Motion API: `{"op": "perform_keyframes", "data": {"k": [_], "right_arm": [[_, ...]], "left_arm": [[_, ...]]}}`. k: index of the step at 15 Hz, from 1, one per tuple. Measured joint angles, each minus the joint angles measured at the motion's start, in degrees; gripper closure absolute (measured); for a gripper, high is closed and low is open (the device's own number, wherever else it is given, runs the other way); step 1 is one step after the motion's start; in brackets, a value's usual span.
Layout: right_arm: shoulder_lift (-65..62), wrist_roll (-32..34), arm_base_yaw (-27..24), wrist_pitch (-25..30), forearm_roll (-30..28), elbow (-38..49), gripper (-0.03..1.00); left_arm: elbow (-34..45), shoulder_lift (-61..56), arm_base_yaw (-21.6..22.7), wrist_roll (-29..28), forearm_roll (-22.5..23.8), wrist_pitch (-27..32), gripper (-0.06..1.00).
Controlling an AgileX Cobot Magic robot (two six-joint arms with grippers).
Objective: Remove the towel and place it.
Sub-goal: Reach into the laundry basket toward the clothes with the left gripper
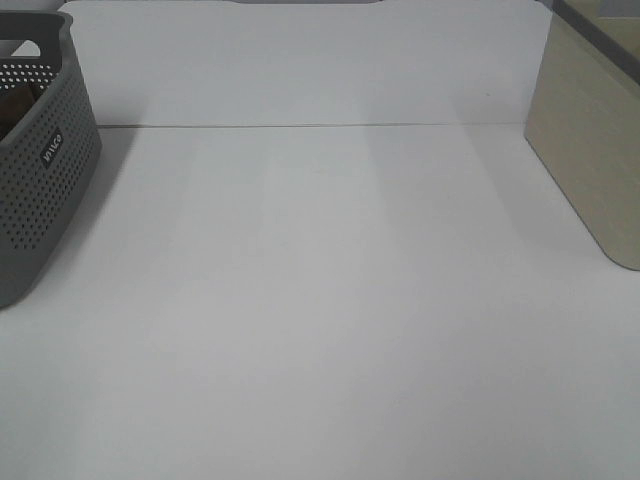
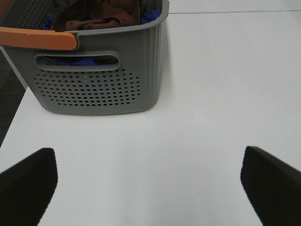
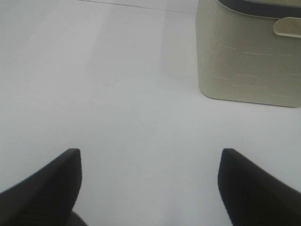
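Observation:
The towel point(image 2: 96, 16) is a dark reddish-brown cloth bunched inside the grey perforated basket point(image 2: 101, 89), lying over something blue. That basket point(image 1: 40, 170) stands at the table's left edge in the exterior high view, with only a sliver of brown showing inside. My left gripper point(image 2: 148, 181) is open over bare table, short of the basket's end wall, with nothing between its fingers. My right gripper point(image 3: 149, 183) is open too, empty, over the white tabletop in front of the beige bin. Neither arm appears in the exterior high view.
A beige bin point(image 3: 249, 56) stands on the right side of the table point(image 1: 330, 320), also seen as the beige bin point(image 1: 590, 150) at the right edge. The basket has an orange handle point(image 2: 37, 38). A seam runs across the table's far part.

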Motion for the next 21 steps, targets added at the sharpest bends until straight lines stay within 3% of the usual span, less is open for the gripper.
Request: {"op": "perform_keyframes", "data": {"k": [15, 18, 21], "right_arm": [[0.0, 0.0, 0.0, 0.0, 0.0, 0.0, 0.2], [0.0, 0.0, 0.0, 0.0, 0.0, 0.0, 0.2], [0.0, 0.0, 0.0, 0.0, 0.0, 0.0, 0.2]], "left_arm": [[0.0, 0.0, 0.0, 0.0, -0.2, 0.0, -0.05], [0.0, 0.0, 0.0, 0.0, -3.2, 0.0, -0.05], [0.0, 0.0, 0.0, 0.0, -3.3, 0.0, -0.05]]}}
